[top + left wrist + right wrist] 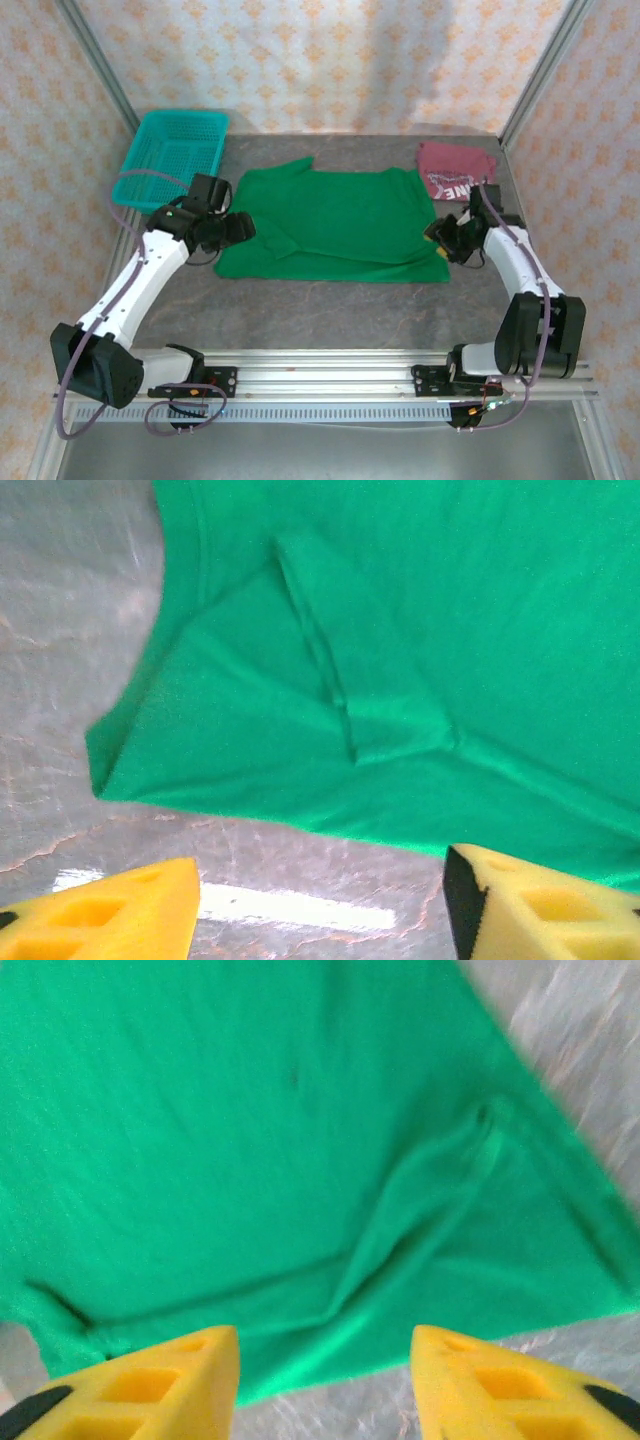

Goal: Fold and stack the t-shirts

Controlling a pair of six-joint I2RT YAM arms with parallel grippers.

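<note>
While the green t-shirt [340, 225] is lying flat between them, the left gripper [320, 905] is hovering spread at its sleeve and the right gripper [325, 1380] spread over its opposite edge; just beyond the right gripper, the maroon t-shirt [455, 168] is showing white letters ending "NE".

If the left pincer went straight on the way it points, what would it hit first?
Probably the green shirt, near its folded corner. The open left pincer has a strip of bare table just before the hem, so it may touch that first; depth is unclear.
</note>
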